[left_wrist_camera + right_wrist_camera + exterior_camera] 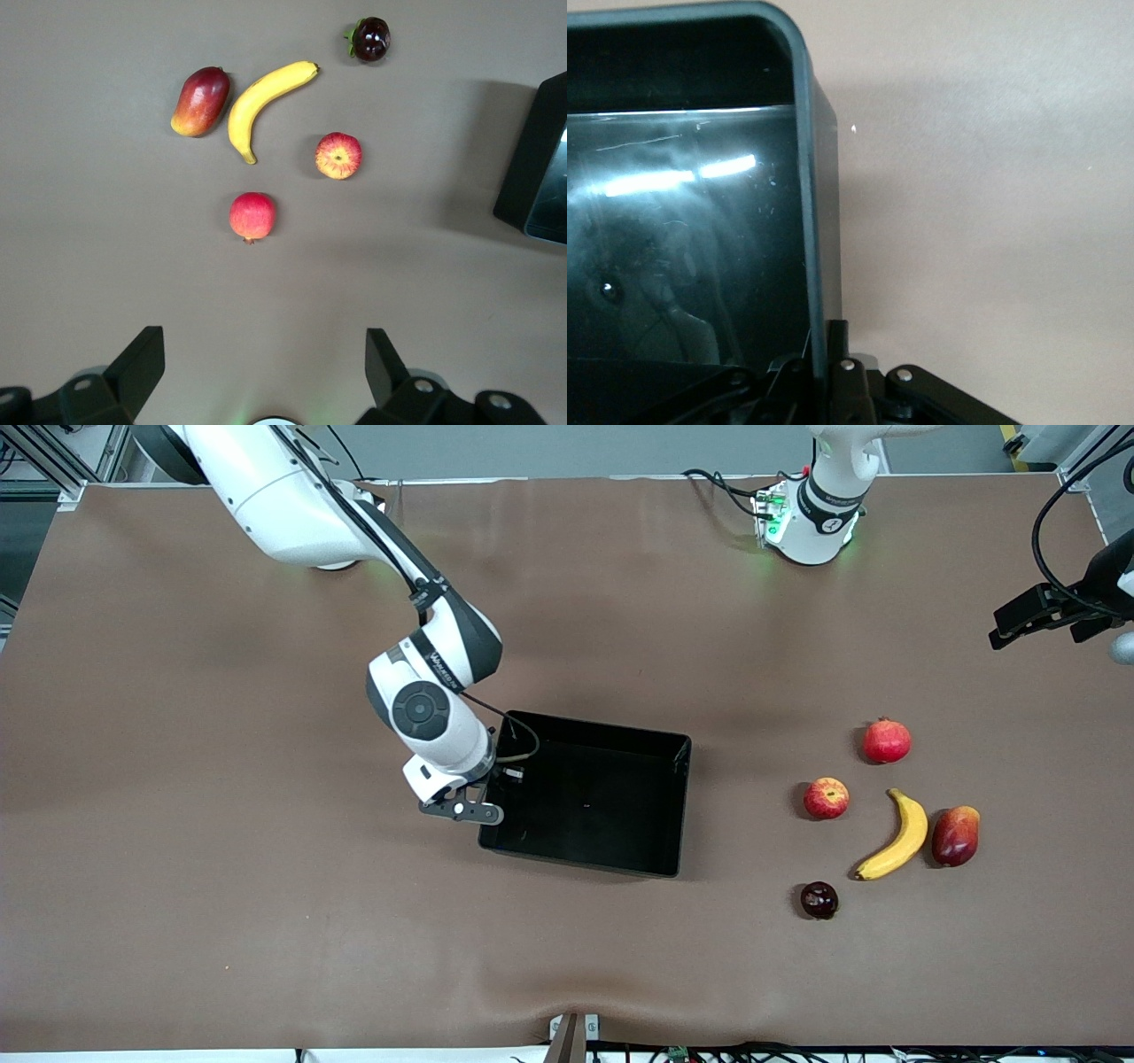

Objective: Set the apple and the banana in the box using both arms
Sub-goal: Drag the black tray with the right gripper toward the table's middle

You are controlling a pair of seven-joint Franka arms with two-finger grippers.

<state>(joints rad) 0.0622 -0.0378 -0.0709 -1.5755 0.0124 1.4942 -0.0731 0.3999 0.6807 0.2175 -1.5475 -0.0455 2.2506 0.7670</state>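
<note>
The black box (684,806) lies mid-table, and it holds no fruit. My right gripper (493,786) is shut on the box's wall at the right arm's end; the right wrist view has that wall (811,177) running between the fingers of the right gripper (821,347). The apple (826,797) and the banana (899,837) lie on the table toward the left arm's end. My left gripper (1028,618) hangs high over that end, open and holding nothing. In its wrist view the left gripper (266,354) looks down on the apple (337,155), banana (261,102) and box corner (536,168).
A pomegranate (887,740) lies farther from the front camera than the apple. A red-yellow mango (955,835) lies beside the banana. A dark maroon fruit (819,900) lies nearest the front camera. Brown mat (266,886) covers the table.
</note>
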